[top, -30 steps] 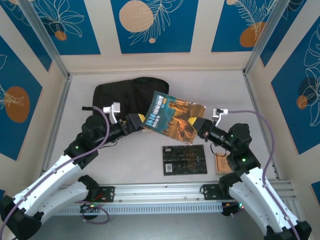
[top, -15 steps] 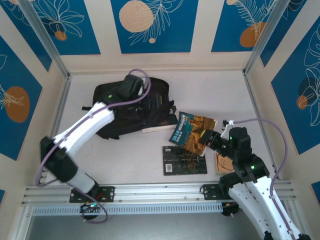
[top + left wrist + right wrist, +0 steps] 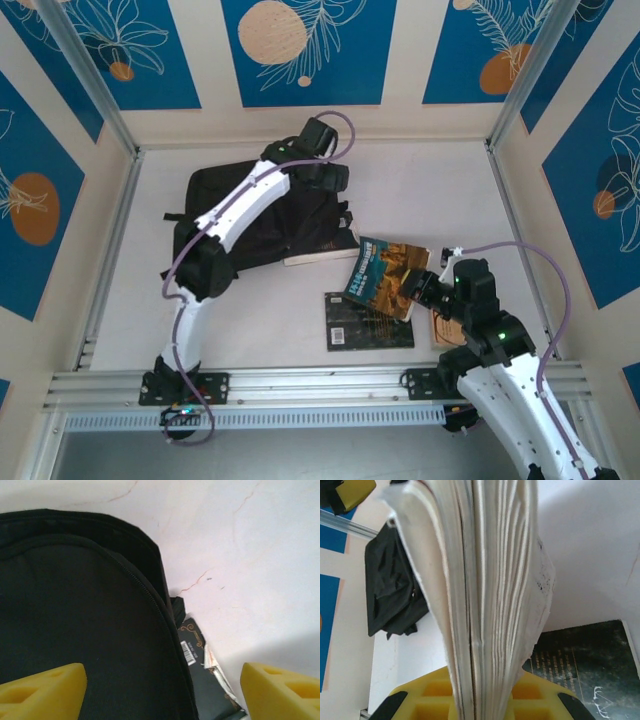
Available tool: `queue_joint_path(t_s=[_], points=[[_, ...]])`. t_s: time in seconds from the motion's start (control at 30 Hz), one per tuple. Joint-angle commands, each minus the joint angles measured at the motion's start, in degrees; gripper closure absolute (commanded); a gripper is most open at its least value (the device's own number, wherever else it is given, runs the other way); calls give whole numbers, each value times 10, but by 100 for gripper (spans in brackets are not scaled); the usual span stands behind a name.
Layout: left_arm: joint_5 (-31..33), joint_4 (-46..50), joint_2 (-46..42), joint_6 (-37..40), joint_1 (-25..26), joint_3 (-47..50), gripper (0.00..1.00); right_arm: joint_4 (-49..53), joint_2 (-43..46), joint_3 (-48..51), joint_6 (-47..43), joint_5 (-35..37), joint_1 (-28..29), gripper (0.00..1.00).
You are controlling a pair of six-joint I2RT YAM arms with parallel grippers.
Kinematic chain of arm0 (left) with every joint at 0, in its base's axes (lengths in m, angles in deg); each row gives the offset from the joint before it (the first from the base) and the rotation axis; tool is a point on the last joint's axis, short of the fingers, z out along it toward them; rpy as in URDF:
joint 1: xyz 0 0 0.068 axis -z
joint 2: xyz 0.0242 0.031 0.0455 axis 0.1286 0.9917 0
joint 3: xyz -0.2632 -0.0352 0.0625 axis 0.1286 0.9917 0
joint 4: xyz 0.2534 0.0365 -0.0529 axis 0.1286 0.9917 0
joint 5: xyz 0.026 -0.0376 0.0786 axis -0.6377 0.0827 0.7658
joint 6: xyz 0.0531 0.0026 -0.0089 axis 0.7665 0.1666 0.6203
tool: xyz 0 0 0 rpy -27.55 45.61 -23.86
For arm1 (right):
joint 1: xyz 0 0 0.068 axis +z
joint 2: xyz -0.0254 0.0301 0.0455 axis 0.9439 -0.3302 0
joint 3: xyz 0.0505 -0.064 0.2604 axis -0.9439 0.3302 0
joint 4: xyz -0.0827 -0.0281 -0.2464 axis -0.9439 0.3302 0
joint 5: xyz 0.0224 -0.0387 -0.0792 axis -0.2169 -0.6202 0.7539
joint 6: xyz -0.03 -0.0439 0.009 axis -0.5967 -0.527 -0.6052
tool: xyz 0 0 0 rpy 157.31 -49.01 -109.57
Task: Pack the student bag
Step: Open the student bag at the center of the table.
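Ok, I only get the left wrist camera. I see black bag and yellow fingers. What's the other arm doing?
Observer: The right gripper is shut on a colourful book, holding it tilted at the near right of the table.
Operator: Any more books over there?
Observer: Yes, a flat black book lies on the table, partly under the held one.
Operator: Where's my arm from up top?
Observer: It reaches across the student bag, with the left gripper open over the bag's far right end.
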Motion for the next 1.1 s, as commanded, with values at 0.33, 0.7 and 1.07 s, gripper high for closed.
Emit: queue_joint_path(t_s=[0.33, 0.7, 1.07], points=[[36, 42, 0, -1, -7, -21, 100, -42, 7, -18, -14, -17, -5, 100], [46, -55, -317, -34, -7, 251, 100, -56, 6, -97, -24, -75, -5, 100], [23, -85, -557, -78, -7, 453, 100, -223, -1, -84, 175, -190, -4, 100]])
